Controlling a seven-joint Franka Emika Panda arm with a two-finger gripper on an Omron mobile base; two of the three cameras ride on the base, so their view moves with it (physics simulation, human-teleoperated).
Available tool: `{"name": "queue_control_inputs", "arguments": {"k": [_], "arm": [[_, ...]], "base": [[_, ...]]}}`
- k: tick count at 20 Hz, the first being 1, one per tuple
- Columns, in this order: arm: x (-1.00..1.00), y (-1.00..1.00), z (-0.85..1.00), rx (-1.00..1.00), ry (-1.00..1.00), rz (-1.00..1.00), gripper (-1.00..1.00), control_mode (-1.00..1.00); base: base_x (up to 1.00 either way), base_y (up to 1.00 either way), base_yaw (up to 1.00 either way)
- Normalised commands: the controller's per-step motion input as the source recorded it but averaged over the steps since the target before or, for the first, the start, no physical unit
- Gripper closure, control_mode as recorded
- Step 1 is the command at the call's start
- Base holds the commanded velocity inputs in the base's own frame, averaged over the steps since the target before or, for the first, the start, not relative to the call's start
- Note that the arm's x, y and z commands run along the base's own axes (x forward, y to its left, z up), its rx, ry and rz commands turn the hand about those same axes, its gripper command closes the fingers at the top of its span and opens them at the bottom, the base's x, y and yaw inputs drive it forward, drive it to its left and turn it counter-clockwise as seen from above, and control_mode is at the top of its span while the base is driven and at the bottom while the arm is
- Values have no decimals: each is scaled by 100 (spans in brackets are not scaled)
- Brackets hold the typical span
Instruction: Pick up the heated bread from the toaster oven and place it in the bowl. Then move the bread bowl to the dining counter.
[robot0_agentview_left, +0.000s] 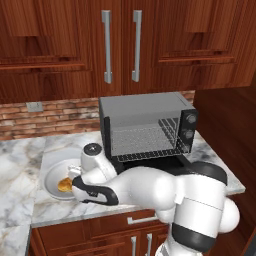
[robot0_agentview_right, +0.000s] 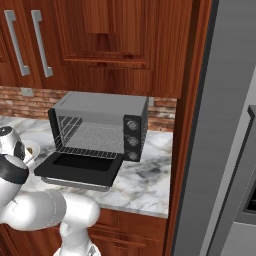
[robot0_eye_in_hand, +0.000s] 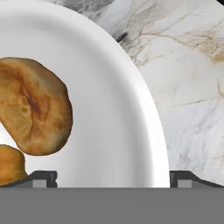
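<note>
The marble kitchen counter carries everything, under reddish wood cabinets w/ a brick backsplash. On it the toaster oven stands w/ its black door dropped flat toward the robot; the wire rack is seen bare, no bread on it. The arm is bent low & to the left, across the counter front. Just left of the oven the bowl sits on the marble, partly covered by the wrist.

In the hand view the bowl's rim curves close below the camera, and two pieces lie inside: a larger brown bun and, at the lower left edge, a golden-yellow lump, prob. the heated bread, touching the bun or just beside it; which cannot be told. The gripper hangs over the bowl w/ jaws spread as wide as they go, nothing held; the tips straddle the rim area.

Judged from this, the bread drop is done & the step in hand is taking hold of the bowl. To do it well: one finger should be set inside the rim, one outside, clear of both pastries. The rim should be pinched at a bare stretch, squarely, not at a slant. The bowl is shallow & smooth, so it should be lifted level & slowly or the contents may slide.
</note>
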Motion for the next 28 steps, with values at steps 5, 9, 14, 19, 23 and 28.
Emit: {"name": "queue_control_inputs", "arguments": {"k": [5,9,14,19,23,28], "arm": [[10,15,-24,0,-3,0,100,-100],[2,5,-10,1,-2,0,100,-100],[-2,0,1,0,-1,0,100,-100],[-6,0,30,0,-16,0,100,-100],[-17,0,44,0,-21,0,100,-100],[-32,0,58,0,-21,0,100,-100]], "base": [[0,0,0],[0,0,0],[0,0,0],[0,0,0],[0,0,0],[0,0,0]]}}
